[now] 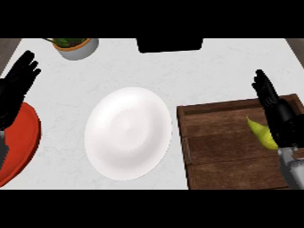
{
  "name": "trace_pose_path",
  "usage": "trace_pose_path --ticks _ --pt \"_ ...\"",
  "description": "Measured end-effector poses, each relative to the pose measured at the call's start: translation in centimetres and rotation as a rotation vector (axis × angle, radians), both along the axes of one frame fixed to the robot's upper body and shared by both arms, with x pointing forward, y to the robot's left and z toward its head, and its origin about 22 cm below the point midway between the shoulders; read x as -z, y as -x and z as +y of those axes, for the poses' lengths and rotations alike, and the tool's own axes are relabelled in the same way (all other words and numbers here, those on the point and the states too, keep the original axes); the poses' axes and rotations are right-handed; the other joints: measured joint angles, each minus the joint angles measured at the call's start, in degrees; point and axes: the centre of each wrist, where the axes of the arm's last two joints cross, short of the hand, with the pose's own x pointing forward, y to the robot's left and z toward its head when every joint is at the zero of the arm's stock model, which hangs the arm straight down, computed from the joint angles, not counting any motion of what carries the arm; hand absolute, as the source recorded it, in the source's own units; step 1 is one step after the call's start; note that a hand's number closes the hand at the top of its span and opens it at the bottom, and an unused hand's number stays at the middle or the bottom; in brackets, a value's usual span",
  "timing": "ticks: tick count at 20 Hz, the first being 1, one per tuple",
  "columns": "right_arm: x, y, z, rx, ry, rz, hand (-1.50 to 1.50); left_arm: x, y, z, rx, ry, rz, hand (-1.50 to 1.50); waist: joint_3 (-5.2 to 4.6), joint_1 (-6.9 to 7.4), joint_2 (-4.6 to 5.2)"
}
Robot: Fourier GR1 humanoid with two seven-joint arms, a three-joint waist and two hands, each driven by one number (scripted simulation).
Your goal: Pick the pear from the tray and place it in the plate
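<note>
My right hand [281, 113] hangs over the wooden tray [213, 147], fingers straight and close together, holding nothing. The pear [260, 132] lies in the tray just beside it, partly hidden. White plate [128, 132] on the bench [200, 75], left of the tray. Left hand [9, 95] rests open at the left edge, above a red plate [21, 142].

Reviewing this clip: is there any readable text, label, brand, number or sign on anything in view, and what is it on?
None: no text, label, number or sign shows.
White plate: plain.
Wooden tray: bare wood.
Pear: unmarked.
Red plate: plain.
Plant pot: no label.
Black object at the far edge: blank.
</note>
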Motion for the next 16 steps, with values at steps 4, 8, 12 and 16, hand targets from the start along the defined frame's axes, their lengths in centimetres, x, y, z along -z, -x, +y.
trace_pose_path --ticks 4,8,12,16 --pt "0.5 0.2 3.6 -0.276 -0.101 0.074 1.50 -1.3 -0.6 -1.5 0.050 -0.022 -0.074 0.00 -1.59 2.22 0.19" --pt "-0.9 0.1 5.9 -0.598 0.104 0.102 1.50 -2.3 -1.0 -2.9 0.111 -0.017 -0.138 0.00 -2.67 4.65 -0.23" --pt "1.7 1.8 6.0 -0.735 0.272 0.185 -1.50 -1.7 -0.5 -3.7 0.122 0.002 -0.166 0.00 -2.73 3.56 -0.13" --pt "4.7 3.4 3.7 -0.700 0.095 0.233 -1.50 -1.4 -0.1 -3.3 0.112 0.006 -0.177 0.00 -2.66 2.46 -0.02"
